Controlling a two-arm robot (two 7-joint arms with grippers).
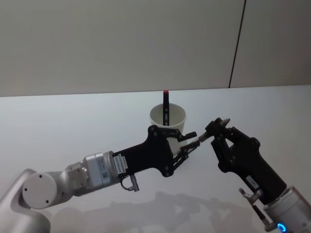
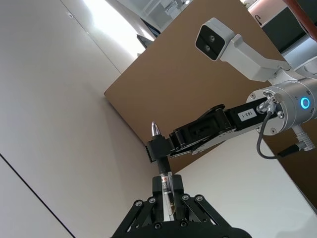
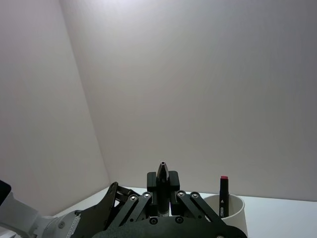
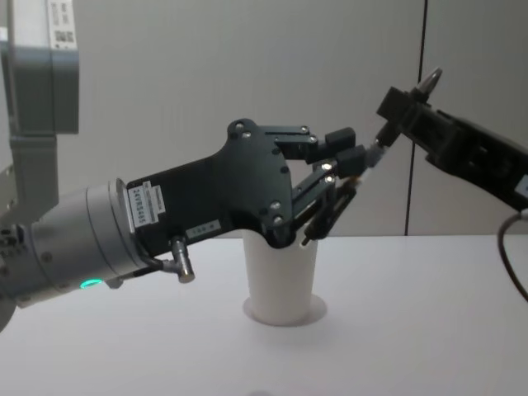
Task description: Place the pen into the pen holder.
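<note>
Pen (image 4: 375, 154) pinched by both grippers' fingers above pen holder (image 4: 282, 276) (red-capped marker (image 1: 165, 104) inside, head view).

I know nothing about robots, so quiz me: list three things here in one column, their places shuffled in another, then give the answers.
Things:
1. pen holder
2. red-topped marker
3. pen

Places:
A. held in the air, gripped by both the left gripper and the right gripper
B. standing on the table
C. upright inside the pen holder

Pairs: 1-B, 2-C, 3-A
</note>
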